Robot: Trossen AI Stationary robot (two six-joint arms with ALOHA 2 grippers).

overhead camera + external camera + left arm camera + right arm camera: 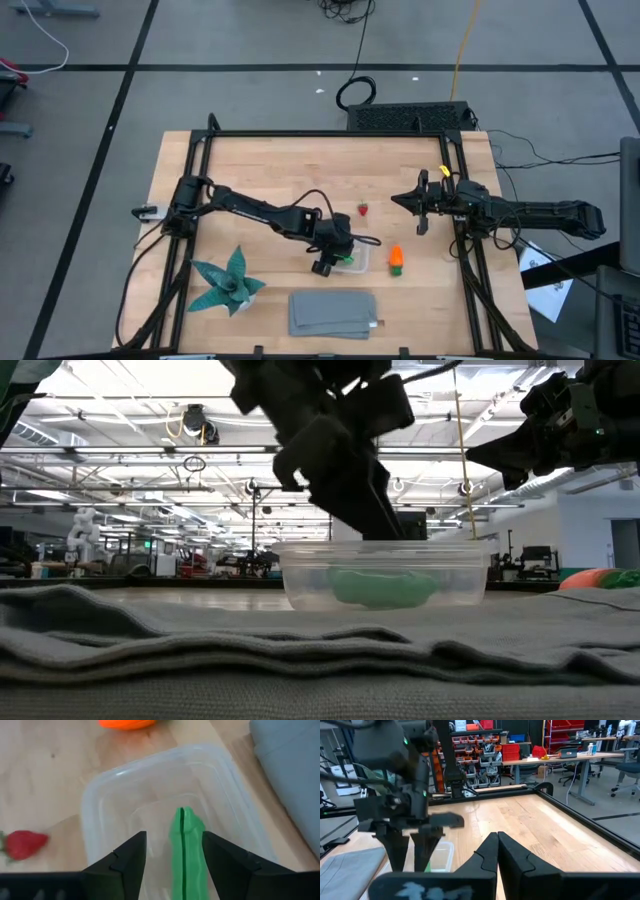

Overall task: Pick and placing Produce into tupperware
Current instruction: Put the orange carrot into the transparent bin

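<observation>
Green pod [187, 851] inside the clear tupperware [100, 795] near the bench [260, 165] middle – lying between the left pincer's [173, 857] parted fingers, no contact visible. Strawberry [363, 209] on the wood just beyond the container, carrot [396, 258] just beside it – both outside. Right pincer [422, 203] pressed together, empty, raised near the right rail. Grey cloth [333, 312] at the front edge, teal leaf plant [228, 283] beside it.
</observation>
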